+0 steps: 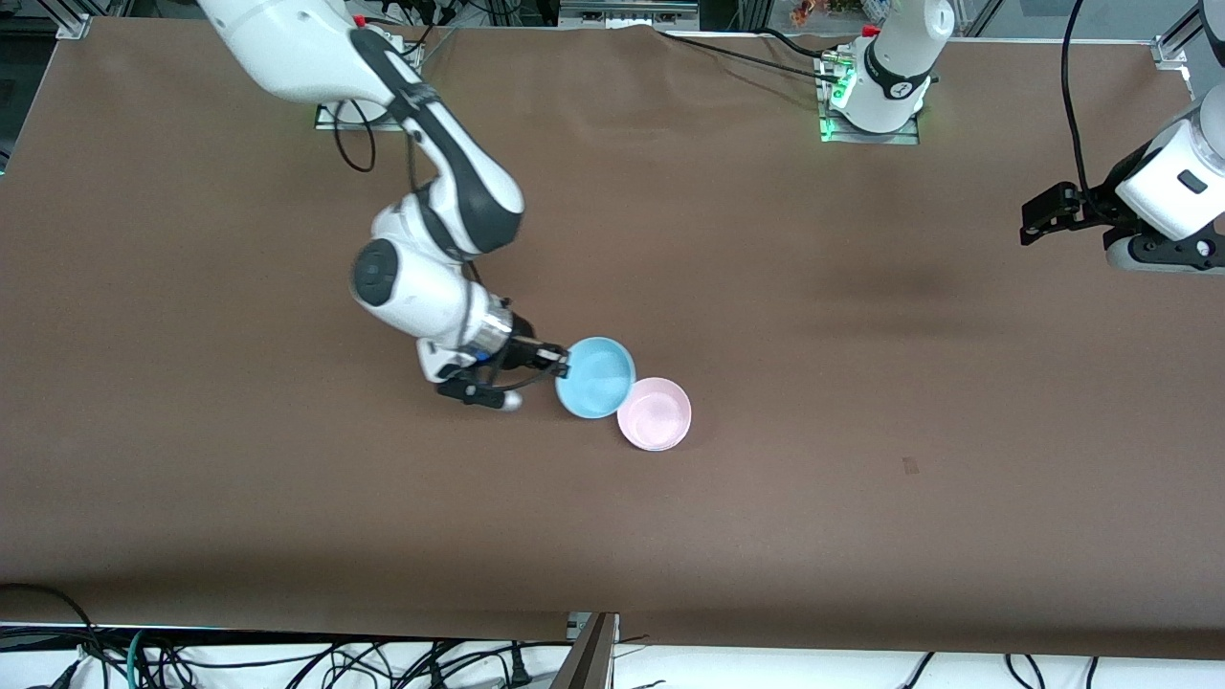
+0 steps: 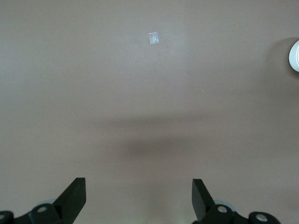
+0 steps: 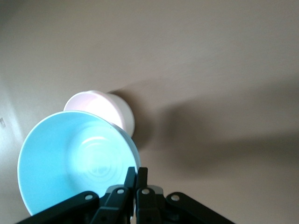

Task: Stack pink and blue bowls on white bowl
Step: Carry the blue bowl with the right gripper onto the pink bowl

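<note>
My right gripper is shut on the rim of the light blue bowl and holds it tilted, well above the table, its edge overlapping the pink bowl. In the right wrist view the closed fingers pinch the blue bowl. The pink bowl stands upright beside it. A glossy white wall shows below the pink rim. I cannot tell whether that is the white bowl under the pink one. My left gripper is open and empty, waiting in the air over the left arm's end of the table.
The brown table bears a small tape mark, which also shows in the left wrist view. A pale bowl rim shows at the edge of the left wrist view. Cables hang below the table's near edge.
</note>
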Available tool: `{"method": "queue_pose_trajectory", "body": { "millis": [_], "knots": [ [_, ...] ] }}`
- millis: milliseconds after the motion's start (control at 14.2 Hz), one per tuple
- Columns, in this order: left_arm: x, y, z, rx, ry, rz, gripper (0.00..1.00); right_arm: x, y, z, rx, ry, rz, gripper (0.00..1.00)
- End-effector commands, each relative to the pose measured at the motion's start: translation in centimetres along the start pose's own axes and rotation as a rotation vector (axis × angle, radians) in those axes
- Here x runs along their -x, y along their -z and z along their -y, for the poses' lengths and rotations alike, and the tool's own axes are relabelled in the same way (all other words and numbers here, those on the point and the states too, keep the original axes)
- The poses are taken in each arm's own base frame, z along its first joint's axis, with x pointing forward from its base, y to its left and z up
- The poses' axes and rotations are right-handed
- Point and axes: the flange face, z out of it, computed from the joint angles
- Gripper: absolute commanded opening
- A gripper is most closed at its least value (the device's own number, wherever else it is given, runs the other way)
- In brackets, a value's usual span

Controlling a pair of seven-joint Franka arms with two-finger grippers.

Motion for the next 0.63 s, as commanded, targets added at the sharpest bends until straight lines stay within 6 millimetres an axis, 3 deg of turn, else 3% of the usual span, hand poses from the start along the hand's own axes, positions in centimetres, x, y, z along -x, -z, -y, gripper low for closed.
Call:
{"method": "queue_pose_trajectory", "body": {
  "millis": [0, 211, 561],
  "knots": [
    [-0.3, 0.2, 0.4, 0.004, -0.019, -0.003, 1.0, 0.2, -2.5, 2.1, -0.056, 0.005, -0.033, 0.0],
    [-1.3, 0.0, 0.5, 0.005, -0.017, -0.015, 1.0, 1.1, -3.5, 3.1, -0.091, 0.029, -0.086, 0.0],
    [-2.2, 0.3, 0.5, 0.008, -0.02, -0.022, 1.0, 0.4, -5.8, 2.9, -0.121, 0.037, -0.152, 0.0]
  ]
}}
